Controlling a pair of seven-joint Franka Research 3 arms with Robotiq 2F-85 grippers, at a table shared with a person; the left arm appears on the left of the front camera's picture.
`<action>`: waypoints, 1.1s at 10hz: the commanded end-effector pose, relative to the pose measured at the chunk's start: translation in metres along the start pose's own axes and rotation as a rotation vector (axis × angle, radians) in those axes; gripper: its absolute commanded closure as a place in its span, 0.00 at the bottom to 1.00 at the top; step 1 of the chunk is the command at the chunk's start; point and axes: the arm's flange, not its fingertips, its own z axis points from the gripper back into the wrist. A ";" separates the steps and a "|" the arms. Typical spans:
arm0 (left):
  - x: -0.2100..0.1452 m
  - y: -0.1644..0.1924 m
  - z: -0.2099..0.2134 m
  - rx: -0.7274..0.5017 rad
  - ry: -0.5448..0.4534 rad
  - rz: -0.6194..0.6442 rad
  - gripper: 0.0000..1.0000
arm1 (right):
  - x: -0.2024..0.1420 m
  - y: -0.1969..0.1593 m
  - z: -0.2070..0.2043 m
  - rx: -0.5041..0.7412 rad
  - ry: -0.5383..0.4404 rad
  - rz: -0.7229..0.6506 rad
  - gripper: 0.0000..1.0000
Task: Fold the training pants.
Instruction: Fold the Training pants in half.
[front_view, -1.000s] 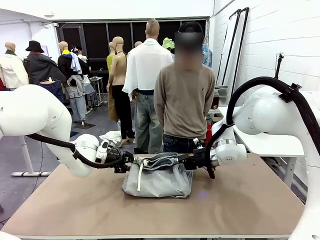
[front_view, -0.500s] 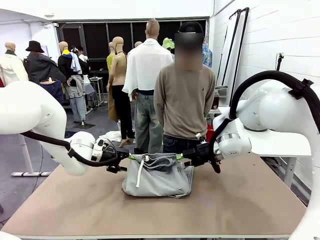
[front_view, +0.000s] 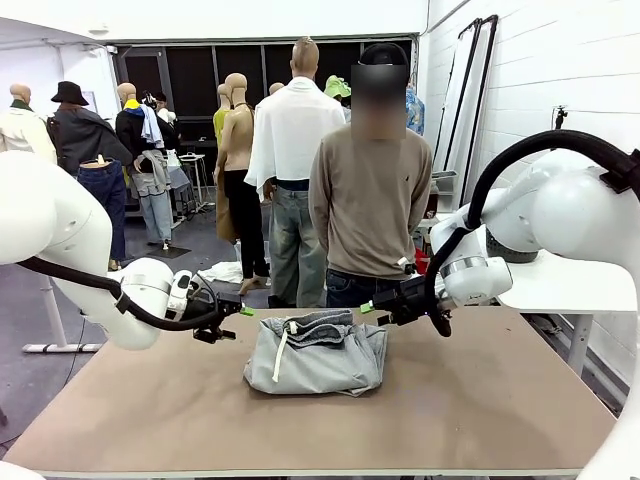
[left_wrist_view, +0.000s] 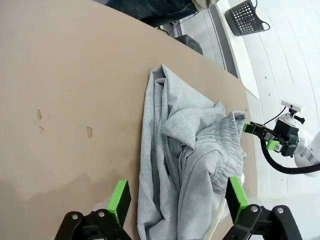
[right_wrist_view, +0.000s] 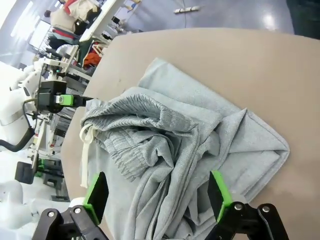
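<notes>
Brown table (front_view: 480, 400) carrying the folded training pants (front_view: 316, 354) at centre; left gripper (front_view: 232, 322) and right gripper (front_view: 378, 306) flank it, fingers spread wide, holding nothing.

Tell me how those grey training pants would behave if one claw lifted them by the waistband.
The training pants would probably sag and unfold, since they lie in soft, rumpled folds. They look light for their bulk. The loose white drawstring would likely dangle and might snag.
</notes>
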 end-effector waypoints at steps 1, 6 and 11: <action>-0.002 -0.009 0.004 0.035 0.000 -0.098 0.00 | -0.003 0.005 0.000 -0.013 0.005 0.018 0.00; 0.000 0.000 0.000 0.000 0.000 0.000 0.00 | 0.000 0.000 0.000 0.000 0.000 0.000 0.00; 0.000 0.000 0.000 0.000 0.000 0.000 0.00 | 0.000 0.000 0.000 0.000 0.000 0.000 0.00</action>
